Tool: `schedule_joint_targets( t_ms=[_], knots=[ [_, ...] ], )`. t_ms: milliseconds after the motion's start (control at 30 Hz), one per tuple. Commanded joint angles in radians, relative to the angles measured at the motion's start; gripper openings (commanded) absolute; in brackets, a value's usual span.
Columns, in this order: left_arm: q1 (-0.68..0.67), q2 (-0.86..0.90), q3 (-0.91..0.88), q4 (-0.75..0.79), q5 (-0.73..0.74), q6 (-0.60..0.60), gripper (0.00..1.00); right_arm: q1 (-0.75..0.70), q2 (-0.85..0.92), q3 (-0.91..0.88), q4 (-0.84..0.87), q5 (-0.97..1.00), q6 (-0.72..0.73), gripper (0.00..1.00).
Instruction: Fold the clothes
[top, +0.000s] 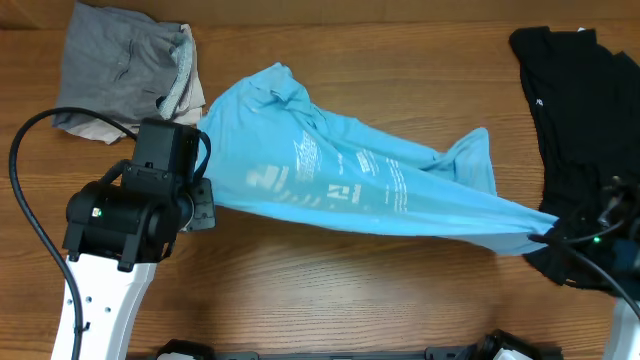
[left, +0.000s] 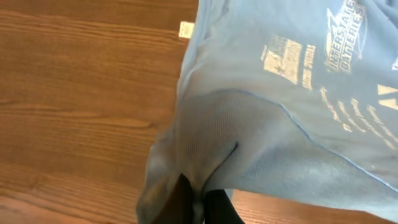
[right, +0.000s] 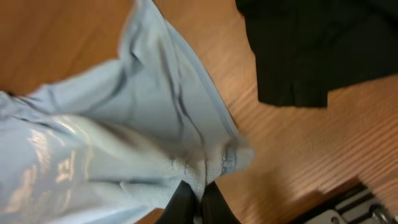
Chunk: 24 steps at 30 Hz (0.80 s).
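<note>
Over the desk (top: 340, 290): T-shirt (top: 350, 180) was stretched taut.
Left gripper (left: 198, 202): clamped on it.
Right gripper (right: 198, 202): likewise clamped on it. I needed even tension, then a flat lowering.

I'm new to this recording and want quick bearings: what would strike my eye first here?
A light blue T-shirt with pale lettering is stretched across the wooden table, the left gripper pinching one end and the right gripper the other. A black garment lies at the right edge, and a grey and beige pile at the top left corner.
</note>
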Motion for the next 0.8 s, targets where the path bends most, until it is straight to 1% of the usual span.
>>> schedule_joint_targets(
  t_ms=[0, 167, 300, 433, 767],
  knots=[
    [0.01, -0.027, 0.023, 0.0, -0.026, -0.01, 0.04, -0.01, 0.001, 0.029, 0.002, -0.042, -0.055, 0.04],
    [0.01, 0.006, 0.023, 0.059, -0.026, -0.005, 0.04, -0.01, 0.071, 0.008, 0.006, -0.064, -0.074, 0.04],
    [0.01, 0.101, 0.023, 0.096, -0.026, -0.003, 0.04, -0.01, 0.157, -0.009, 0.048, -0.073, -0.084, 0.04],
    [0.01, 0.241, 0.023, 0.133, -0.045, -0.003, 0.04, 0.013, 0.262, -0.009, 0.105, -0.079, -0.083, 0.04],
    [0.01, 0.453, 0.023, 0.251, -0.051, 0.017, 0.04, 0.061, 0.521, -0.009, 0.207, -0.089, -0.074, 0.04]
  ],
)
